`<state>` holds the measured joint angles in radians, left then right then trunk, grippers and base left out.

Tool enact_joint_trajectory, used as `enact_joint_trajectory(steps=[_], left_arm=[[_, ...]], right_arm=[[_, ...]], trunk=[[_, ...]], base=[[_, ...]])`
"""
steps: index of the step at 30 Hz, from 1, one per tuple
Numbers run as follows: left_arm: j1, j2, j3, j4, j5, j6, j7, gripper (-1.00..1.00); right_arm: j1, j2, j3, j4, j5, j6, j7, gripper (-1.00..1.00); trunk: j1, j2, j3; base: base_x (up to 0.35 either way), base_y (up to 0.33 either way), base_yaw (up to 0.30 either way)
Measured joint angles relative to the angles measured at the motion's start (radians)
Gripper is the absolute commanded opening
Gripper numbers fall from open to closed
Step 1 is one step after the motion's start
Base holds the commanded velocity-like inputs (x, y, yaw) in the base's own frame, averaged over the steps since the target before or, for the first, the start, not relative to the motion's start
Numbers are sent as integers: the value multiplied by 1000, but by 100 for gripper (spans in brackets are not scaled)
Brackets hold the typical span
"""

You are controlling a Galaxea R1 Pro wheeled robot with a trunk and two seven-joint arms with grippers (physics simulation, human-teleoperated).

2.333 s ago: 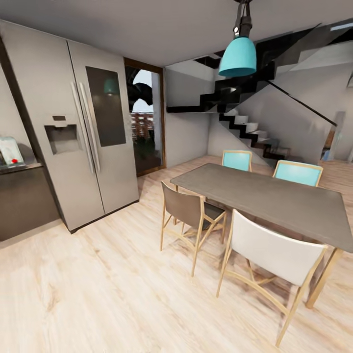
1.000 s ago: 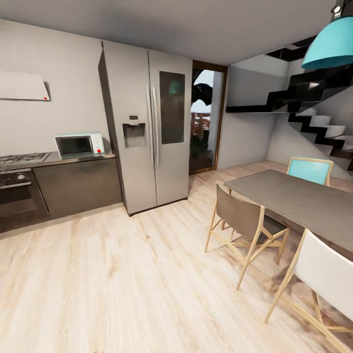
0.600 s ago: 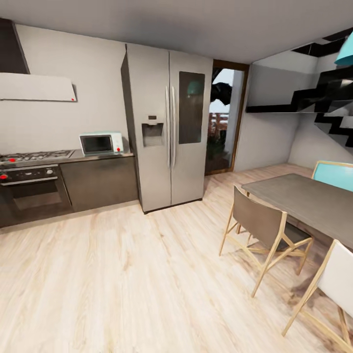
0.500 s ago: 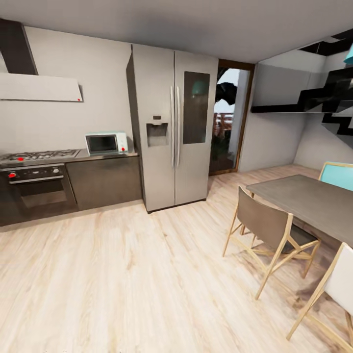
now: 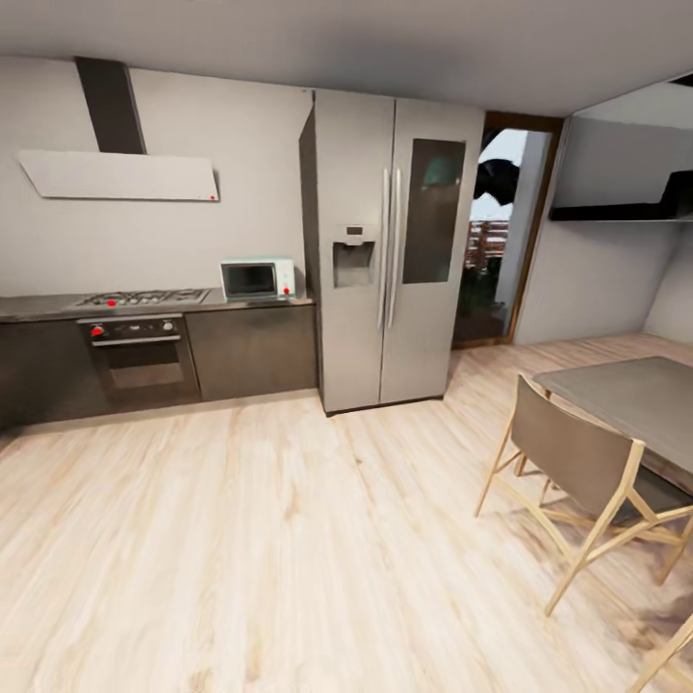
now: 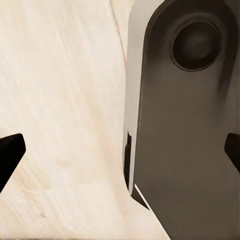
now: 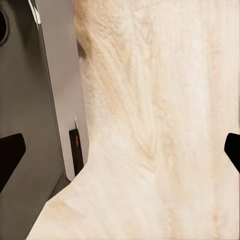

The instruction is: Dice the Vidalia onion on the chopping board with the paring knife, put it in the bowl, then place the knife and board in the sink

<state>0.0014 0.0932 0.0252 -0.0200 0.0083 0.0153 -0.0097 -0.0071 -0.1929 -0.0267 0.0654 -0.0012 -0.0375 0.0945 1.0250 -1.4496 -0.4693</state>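
I face a kitchen wall where a dark countertop (image 5: 38, 306) runs along the left above dark cabinets. The onion, sink, chopping board, paring knife and bowl are out of view. In the left wrist view my left gripper (image 6: 120, 152) is open, its dark fingertips (image 6: 10, 155) far apart over the wood floor and my own grey base (image 6: 185, 125). My right gripper (image 7: 120, 150) is open too, with fingertips (image 7: 10, 152) at the picture's edges and nothing between them.
A gas hob (image 5: 142, 297) and oven (image 5: 140, 361) sit in the counter, under a white hood (image 5: 120, 176). A small microwave (image 5: 257, 279) stands beside a tall steel fridge (image 5: 395, 250). A doorway (image 5: 496, 245), a grey dining table (image 5: 635, 395) and a chair (image 5: 582, 472) lie to the right. Light wood floor (image 5: 241, 539) stretches ahead.
The camera has turned left: the fridge and doorway have slid right in the picture, the hob, oven and hood have come in, and the table and stairs have mostly left.
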Motion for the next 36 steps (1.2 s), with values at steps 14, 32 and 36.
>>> enact_joint_trajectory(steps=[14, 32, 36], left_arm=[[0, 0, 0, 0, 0, 0, 0, 100], [0, -1, -1, 0, 0, -1, 0, 100], [0, -1, -1, 0, 0, -1, 0, 100]], right_arm=[[0, 0, 0, 0, 0, 0, 0, 100], [0, 0, -1, 0, 0, 0, 0, 100], [0, 0, -1, 0, 0, 0, 0, 100]], trunk=[[0, 0, 0], [0, 0, 0], [0, 0, 0]], base=[[0, 0, 297], [0, 0, 297], [0, 0, 297]])
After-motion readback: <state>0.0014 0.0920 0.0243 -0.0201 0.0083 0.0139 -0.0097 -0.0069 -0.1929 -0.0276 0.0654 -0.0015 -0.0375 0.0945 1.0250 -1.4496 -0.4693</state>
